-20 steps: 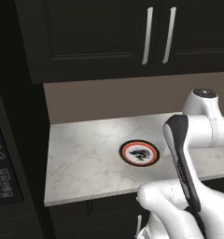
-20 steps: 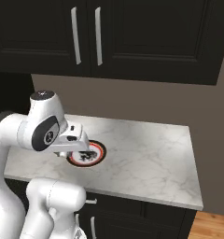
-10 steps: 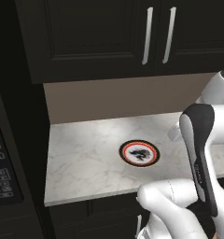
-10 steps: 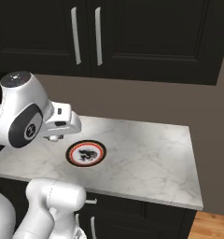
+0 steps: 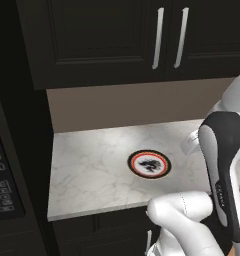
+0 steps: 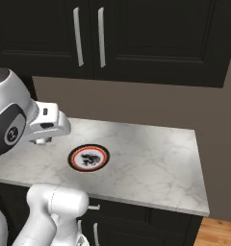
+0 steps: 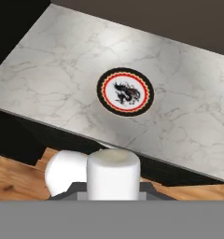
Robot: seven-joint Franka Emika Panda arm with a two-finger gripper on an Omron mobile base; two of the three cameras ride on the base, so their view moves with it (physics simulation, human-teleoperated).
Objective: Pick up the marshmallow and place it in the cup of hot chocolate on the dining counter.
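Marshmallow point(image 7: 113, 173) sits gripped between the jaws: light, soft, squashes easily; hold its cylindrical sides gently. Plate point(image 7: 125, 92) lies on surface point(image 7: 188, 107).

We see a marble desk point(image 5: 92, 170) over dark cabinet fronts; on it lies a round orange-and-black rimmed plate point(image 5: 149, 164), near its middle.
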